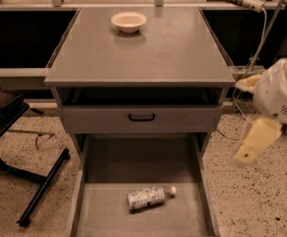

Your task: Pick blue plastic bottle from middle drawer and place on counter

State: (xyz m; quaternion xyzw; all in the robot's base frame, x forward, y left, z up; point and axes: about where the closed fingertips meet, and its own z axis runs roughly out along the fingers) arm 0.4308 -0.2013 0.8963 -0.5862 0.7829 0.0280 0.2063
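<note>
Bottle point(150, 197) lies on its side on the drawer point(103, 216) floor, cap pointing right. Probably light, thin-walled, slick and prone to rolling, so grip mid-body across the label. End effector point(252, 143) hangs right of the cabinet, well apart; spread open.

Pincer point(254, 143) low at right, its arm point(281, 90) cut by edge; middle drawer point(98, 218) front cropped below

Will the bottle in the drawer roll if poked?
Probably: the blue plastic bottle lies sideways on the flat floor of the middle drawer. Small and plastic, so likely light. The end effector hangs at right, outside it.
</note>
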